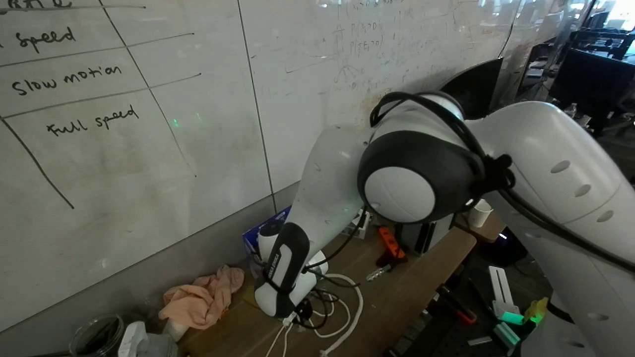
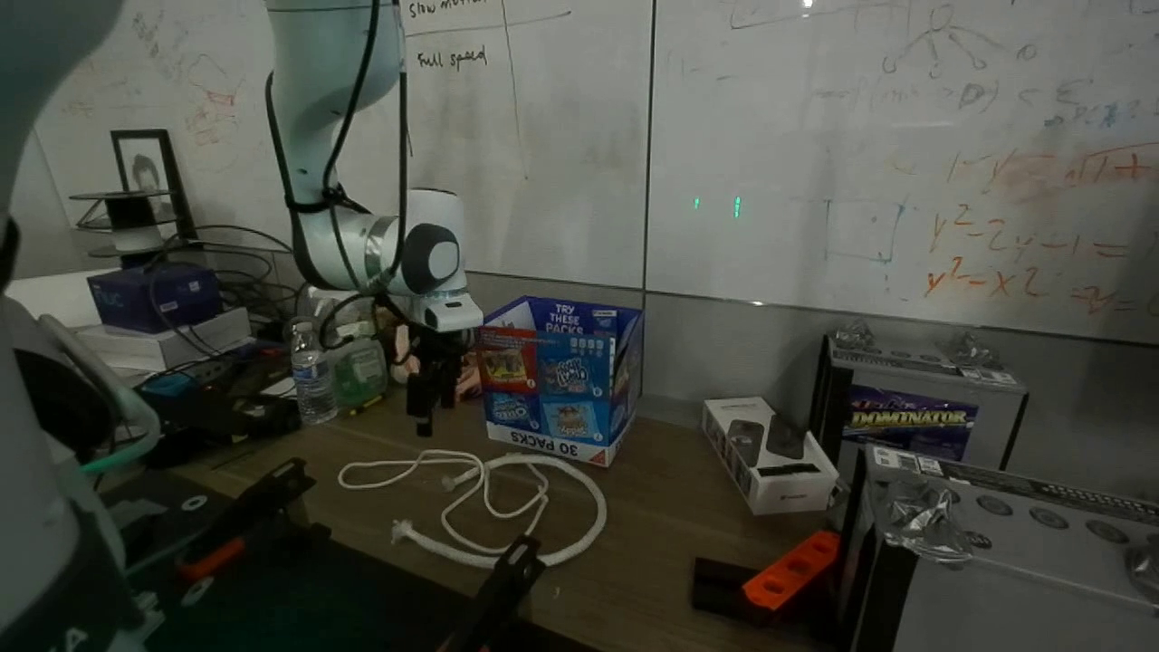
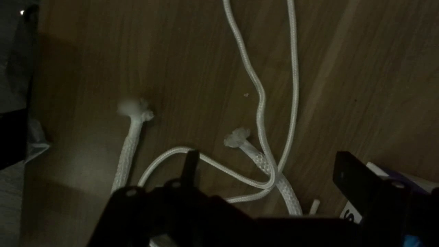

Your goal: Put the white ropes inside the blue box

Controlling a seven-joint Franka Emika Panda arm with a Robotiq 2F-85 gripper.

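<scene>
A thick white rope [image 2: 598, 521] lies in an open curve on the wooden table, in both exterior views [image 1: 359, 297]. A thin white rope [image 2: 457, 512] lies in loops across it. In the wrist view, the thin rope [image 3: 262, 99] crosses the thick rope [image 3: 288, 193] near its frayed end. The blue box [image 2: 552, 389] stands upright with an open top behind the ropes; only its edge [image 1: 249, 239] shows past the arm in an exterior view. My gripper [image 3: 267, 156] is open and empty, pointing down above the ropes [image 2: 430, 407], left of the box. The box's inside is mostly hidden.
A white carton [image 2: 770, 457], an orange tool [image 2: 792, 570] and grey batteries [image 2: 924, 407] stand right of the ropes. A water bottle [image 2: 312, 376], a green jug [image 2: 358, 367] and a pink cloth [image 1: 203, 297] are on the far side. Black clamps [image 2: 507, 584] rise at the table's edge.
</scene>
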